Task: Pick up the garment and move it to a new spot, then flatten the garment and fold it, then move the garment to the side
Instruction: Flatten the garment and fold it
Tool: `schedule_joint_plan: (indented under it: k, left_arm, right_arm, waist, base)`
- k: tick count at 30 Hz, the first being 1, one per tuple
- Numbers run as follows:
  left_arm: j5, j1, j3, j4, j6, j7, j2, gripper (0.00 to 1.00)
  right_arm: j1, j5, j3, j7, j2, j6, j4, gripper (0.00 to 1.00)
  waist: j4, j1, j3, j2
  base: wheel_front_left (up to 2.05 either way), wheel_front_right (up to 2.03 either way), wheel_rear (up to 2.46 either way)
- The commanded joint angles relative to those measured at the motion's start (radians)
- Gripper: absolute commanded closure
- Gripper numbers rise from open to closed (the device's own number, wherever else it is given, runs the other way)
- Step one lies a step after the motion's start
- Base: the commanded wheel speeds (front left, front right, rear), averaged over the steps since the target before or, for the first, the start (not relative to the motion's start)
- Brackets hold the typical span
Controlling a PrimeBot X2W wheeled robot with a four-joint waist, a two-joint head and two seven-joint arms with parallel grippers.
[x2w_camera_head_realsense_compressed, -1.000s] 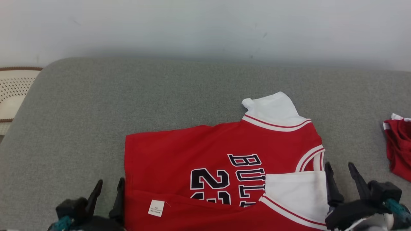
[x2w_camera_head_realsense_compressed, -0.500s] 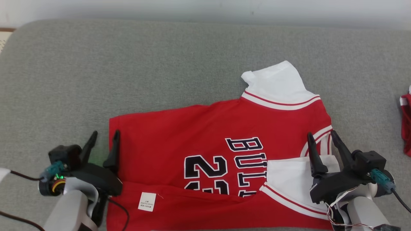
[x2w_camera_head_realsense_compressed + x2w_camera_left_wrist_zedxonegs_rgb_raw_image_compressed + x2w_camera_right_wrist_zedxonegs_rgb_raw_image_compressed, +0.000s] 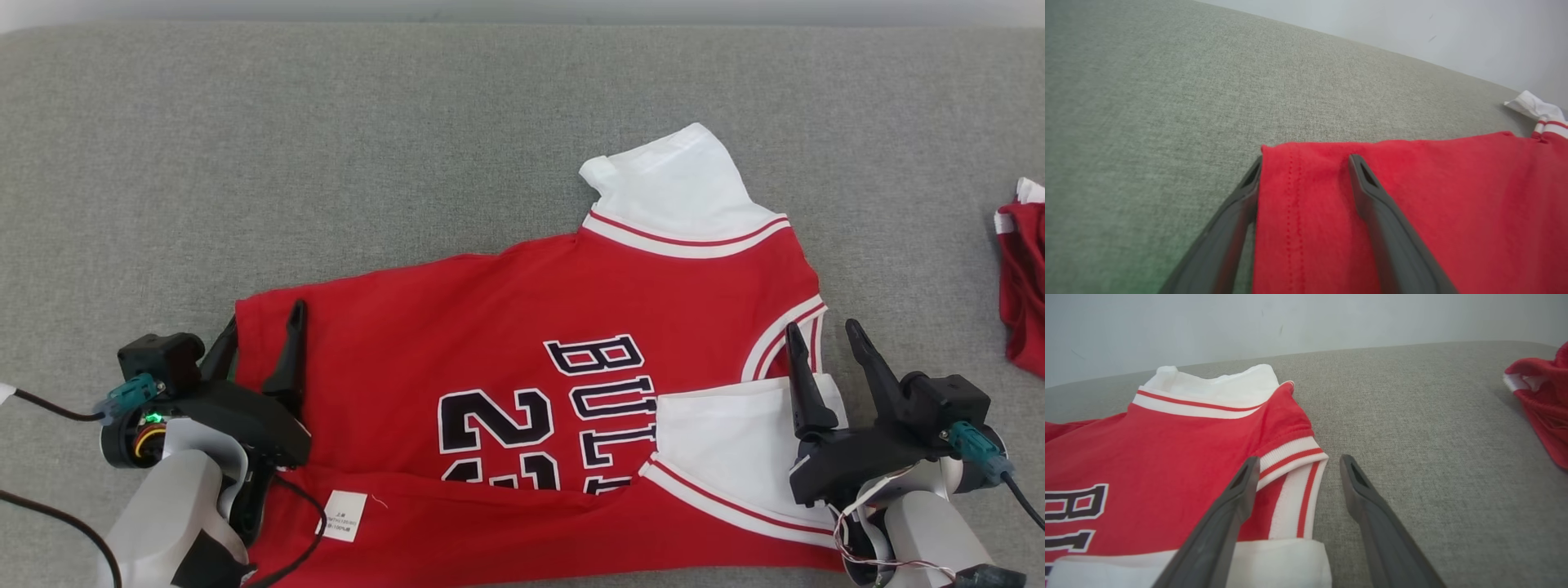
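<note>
The garment [image 3: 522, 327] is a red jersey with white sleeves and black lettering, lying flat on the grey cushion [image 3: 326, 147] with its near edge folded up. My left gripper [image 3: 265, 320] is open, low over the jersey's left hem corner. In the left wrist view its fingers [image 3: 1355, 171] straddle the red hem [image 3: 1290, 196]. My right gripper [image 3: 823, 329] is open at the jersey's right edge. In the right wrist view the red and white striped trim [image 3: 1294, 457] sits between the fingers of the right gripper [image 3: 1299, 459]. Nothing is gripped.
A second red and white cloth [image 3: 1024, 278] lies bunched at the far right of the cushion, also seen as a red heap [image 3: 1543, 400] in the right wrist view. A pale wall [image 3: 1290, 318] rises behind the cushion. Bare grey fabric stretches to the left and behind the jersey.
The head camera has tilted down, so the whole picture shifted. Both grippers have reached forward: the left now straddles the hem corner, the right the striped trim. Both stayed open.
</note>
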Motion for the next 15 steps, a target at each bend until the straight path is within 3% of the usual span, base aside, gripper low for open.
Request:
schedule_joint_plan:
  k: [1, 15]
  left_arm:
    - [-0.021, 0.004, -0.016, 0.002, 0.0, 0.002, 0.007, 0.0]
    - [-0.163, -0.007, -0.137, -0.039, 0.0, 0.001, 0.047, 0.0]
  right_arm:
    - [0.001, 0.005, -0.002, -0.001, 0.006, -0.001, -0.002, 0.0]
    - [-0.01, 0.01, -0.007, -0.001, 0.003, -0.001, -0.003, 0.0]
  waist:
    - [0.002, -0.0001, 0.0, -0.0001]
    - [0.017, -0.0001, -0.005, -0.0001]
  base:
    - [0.0, 0.0, 0.0]
    - [0.0, 0.0, 0.0]
